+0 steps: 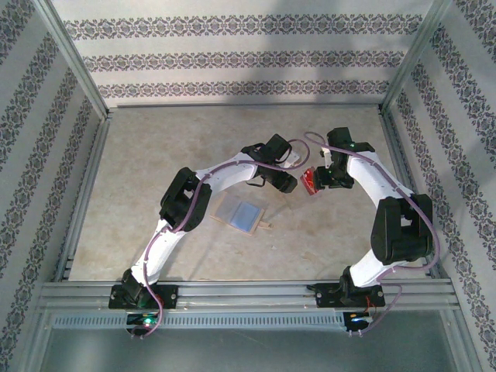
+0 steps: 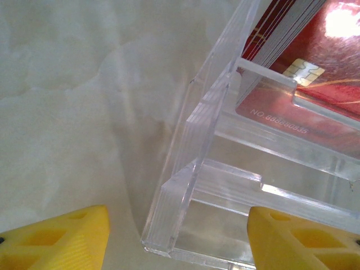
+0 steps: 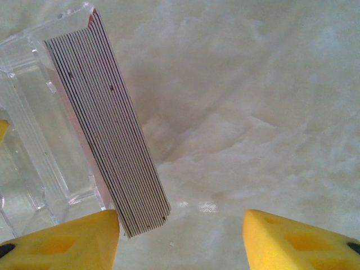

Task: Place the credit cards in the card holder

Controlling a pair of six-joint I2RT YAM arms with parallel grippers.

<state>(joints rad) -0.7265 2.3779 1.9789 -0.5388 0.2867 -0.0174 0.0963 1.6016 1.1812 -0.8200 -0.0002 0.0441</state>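
Near the middle of the worktop (image 1: 155,147) your two arms meet at a clear plastic stand (image 2: 191,169) that holds the credit cards (image 1: 311,184), a red stack standing on edge. Your left end effector (image 2: 177,243) is spread wide. Its yellow fingers (image 2: 62,239) sit well apart at the bottom of the left wrist view, with the near corner of the stand between them and neither finger visibly touching it. Through the clear wall you can see a gold chip (image 2: 304,72) and pale digits on the front card.

Your right end effector (image 3: 180,242) is also spread and pinches nothing. From the right wrist view you look along the card edges. The lower end of the stack lies just beside the finger on the left of that picture, though you cannot tell whether they touch. The other finger hangs over bare worktop.

The card holder (image 1: 242,212) lies opened flat on the worktop, pale inside facing up. It is to the left of the cards and nearer the arm bases, close by the left arm (image 1: 194,201) and apart from both end effectors. Its tan tab (image 1: 266,225) sticks out at the near right corner.
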